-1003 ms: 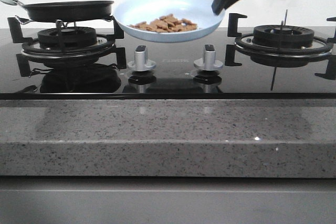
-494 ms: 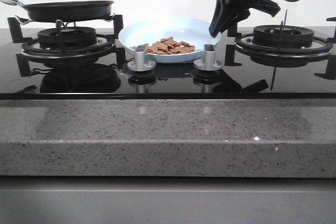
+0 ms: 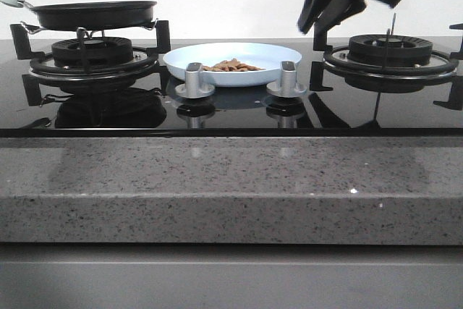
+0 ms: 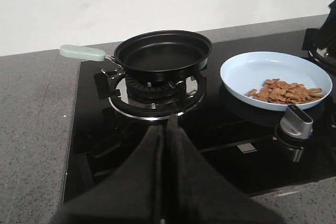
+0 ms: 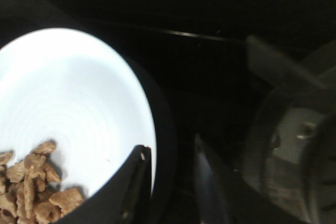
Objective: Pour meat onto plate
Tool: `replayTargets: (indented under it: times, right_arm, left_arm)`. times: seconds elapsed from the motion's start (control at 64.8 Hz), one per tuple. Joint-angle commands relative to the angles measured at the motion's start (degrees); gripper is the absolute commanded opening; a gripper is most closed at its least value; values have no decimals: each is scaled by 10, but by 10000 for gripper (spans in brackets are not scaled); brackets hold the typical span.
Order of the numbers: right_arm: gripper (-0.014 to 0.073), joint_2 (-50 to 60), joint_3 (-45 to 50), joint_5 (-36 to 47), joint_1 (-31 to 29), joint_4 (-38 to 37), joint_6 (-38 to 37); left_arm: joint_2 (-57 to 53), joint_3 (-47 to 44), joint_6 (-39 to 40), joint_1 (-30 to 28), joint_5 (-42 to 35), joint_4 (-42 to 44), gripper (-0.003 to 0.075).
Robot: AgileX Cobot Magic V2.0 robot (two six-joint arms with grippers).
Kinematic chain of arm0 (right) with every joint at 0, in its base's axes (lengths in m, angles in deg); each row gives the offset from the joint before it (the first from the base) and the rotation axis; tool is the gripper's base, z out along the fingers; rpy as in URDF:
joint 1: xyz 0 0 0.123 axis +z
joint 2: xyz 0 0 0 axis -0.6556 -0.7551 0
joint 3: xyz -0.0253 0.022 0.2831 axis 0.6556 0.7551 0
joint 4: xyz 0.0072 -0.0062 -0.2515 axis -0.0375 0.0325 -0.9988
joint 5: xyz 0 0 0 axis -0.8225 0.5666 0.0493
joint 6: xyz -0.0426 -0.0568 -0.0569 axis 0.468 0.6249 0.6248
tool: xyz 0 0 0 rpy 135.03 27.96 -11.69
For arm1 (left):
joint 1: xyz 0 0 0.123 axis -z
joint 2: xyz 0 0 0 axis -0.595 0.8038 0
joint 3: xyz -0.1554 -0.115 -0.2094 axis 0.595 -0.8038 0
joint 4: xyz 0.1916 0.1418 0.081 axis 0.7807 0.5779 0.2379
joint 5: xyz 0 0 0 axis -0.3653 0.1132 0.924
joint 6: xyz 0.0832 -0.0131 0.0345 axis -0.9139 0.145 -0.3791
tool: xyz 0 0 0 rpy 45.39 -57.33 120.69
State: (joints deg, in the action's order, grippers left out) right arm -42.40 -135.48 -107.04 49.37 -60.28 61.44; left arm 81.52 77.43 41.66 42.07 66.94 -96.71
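The wide, shallow, pale-blue glossy plate (image 3: 232, 62) sits flat on the black glass hob (image 3: 231, 110), between the two burners and just behind the pair of silver stove knobs (image 3: 194, 79). The heap of small light-brown squarish meat chunks (image 3: 230, 66) lies inside the plate, gathered toward the side nearer the knobs; in the left wrist view the meat (image 4: 286, 91) fills that part of the plate (image 4: 247, 68) while the remainder of its surface is bare.

The right end effector (image 3: 320, 17) hangs in the air above and just to the right of the plate's rim, blurred, its two black fingers spread apart and pinching nothing. The right wrist view shows the plate's edge (image 5: 84, 114) below the parted fingers (image 5: 135, 182), without clear contact.

The left end effector (image 4: 165, 145) appears only in its own wrist view, its dark fingers pressed together with nothing between them, near the left burner.

A black round frying pan (image 3: 94, 13) with a pale green handle (image 4: 82, 52) rests on the left burner grate (image 3: 90, 56), empty inside. The hob is set into a speckled grey stone tabletop (image 3: 231, 186).
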Motion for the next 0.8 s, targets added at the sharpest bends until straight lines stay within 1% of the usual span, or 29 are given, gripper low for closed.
replayTargets:
  times: [0.0,0.062,0.139,0.154,0.201,0.386,0.555,0.679,0.787]
  right_arm:
    - [190,38,-51,-26,-10,9,1]
    - [96,38,-77,-60,-11,7,1]
    - [-60,38,-106,-98,-11,1,2]
    - [-78,38,-110,-103,-11,0,2]
    - [-59,38,-123,-117,-11,0,2]
    - [-60,45,-135,-153,-11,-12,7]
    - [-60,98,-101,-136,-5,-33,26]
    - [-60,179,-21,-88,2,-37,51]
    - [-60,266,101,-14,8,-37,65]
  left_arm:
    - [2,16,5,4,-48,-12,-20]
    - [2,16,5,4,-48,-12,-20]
    - [2,16,5,4,-48,-12,-20]
    - [2,16,5,4,-48,-12,-20]
    - [2,16,5,4,-48,-12,-20]
    - [2,16,5,4,-48,-12,-20]
    - [2,16,5,4,-48,-12,-20]
    - [2,16,5,4,-48,-12,-20]
    - [2,16,5,4,-48,-12,-20]
